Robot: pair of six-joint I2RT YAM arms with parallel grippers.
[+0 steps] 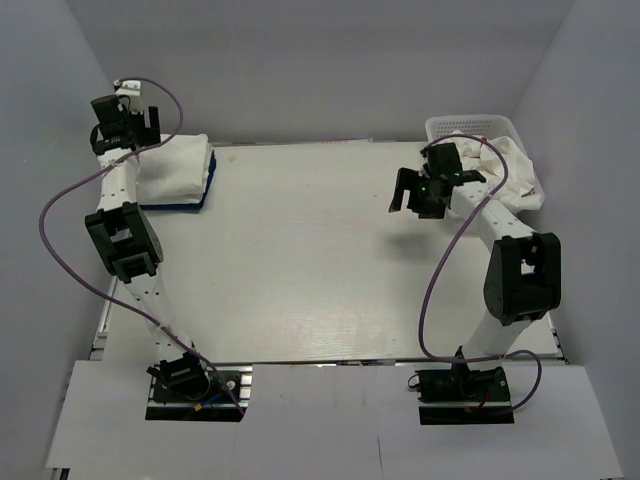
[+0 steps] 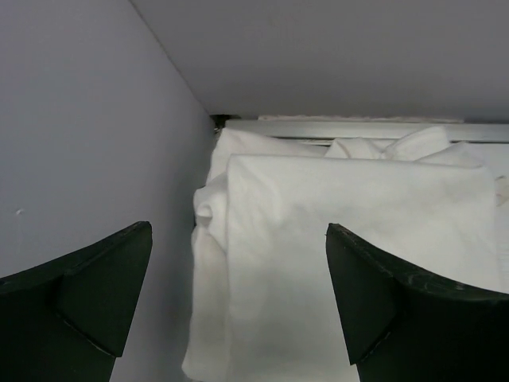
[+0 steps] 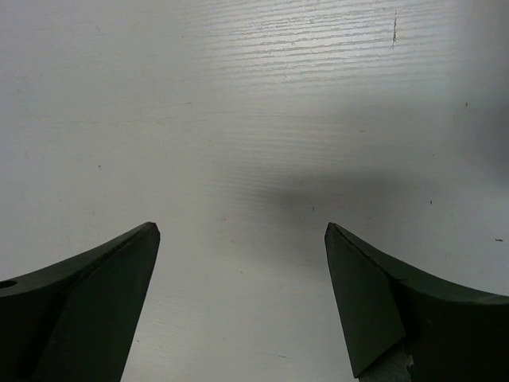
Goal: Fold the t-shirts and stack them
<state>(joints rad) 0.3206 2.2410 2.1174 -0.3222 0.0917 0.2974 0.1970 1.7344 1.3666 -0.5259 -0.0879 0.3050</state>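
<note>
A folded stack of t-shirts (image 1: 175, 165) lies at the table's far left corner, with a white one on top and a blue one (image 1: 203, 195) showing at the bottom edge. My left gripper (image 1: 130, 122) hangs over the stack's left end by the wall. It is open with nothing between its fingers. In the left wrist view the top white shirt (image 2: 350, 239) lies flat below the open left gripper (image 2: 238, 229). Another white t-shirt (image 1: 518, 172) spills out of the basket at the far right. My right gripper (image 1: 418, 195) hovers open and empty over bare table (image 3: 254, 119), as the right wrist view of that gripper (image 3: 241, 227) also shows.
A white mesh basket (image 1: 470, 127) stands at the far right corner, with cloth draped over its front. Grey walls close in the table on the left, back and right. The left wall (image 2: 79, 143) is right beside the stack. Purple cables loop from both arms.
</note>
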